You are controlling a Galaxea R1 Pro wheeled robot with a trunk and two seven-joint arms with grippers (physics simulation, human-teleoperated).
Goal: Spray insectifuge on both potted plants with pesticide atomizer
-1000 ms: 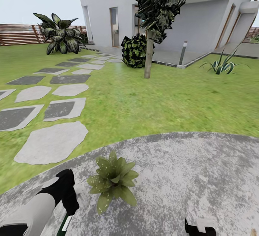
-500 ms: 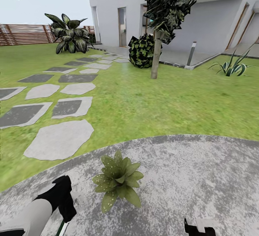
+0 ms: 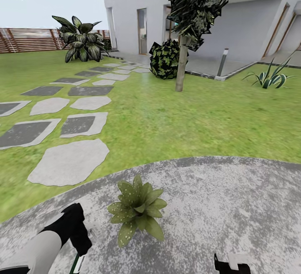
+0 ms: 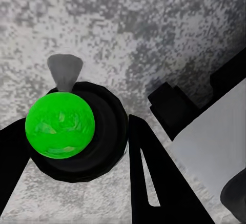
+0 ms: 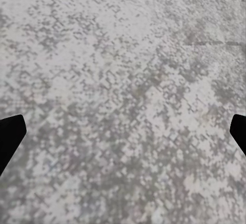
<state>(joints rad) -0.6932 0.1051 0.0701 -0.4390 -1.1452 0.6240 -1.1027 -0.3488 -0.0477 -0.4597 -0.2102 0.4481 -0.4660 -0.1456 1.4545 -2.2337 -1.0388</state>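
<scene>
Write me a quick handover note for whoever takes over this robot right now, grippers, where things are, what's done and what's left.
Left gripper: shut on the pesticide atomizer, held low over the patio beside the potted plant.
Right gripper: open, nothing between its fingers, over bare patio.
Done: atomizer picked up.
Left: spray droplets only on this plant's left-hand leaves yet; cover the rest, then find and spray the second plant.

The pesticide atomizer (image 3: 77, 263) runs off the head view's bottom edge, its upper part tucked behind the left claw (image 3: 77, 240). The right claw (image 3: 231, 264) is cut by the same edge, fingers out of frame. In the right wrist view, just dark fingertips (image 5: 10, 134) peek in, spread apart.
</scene>
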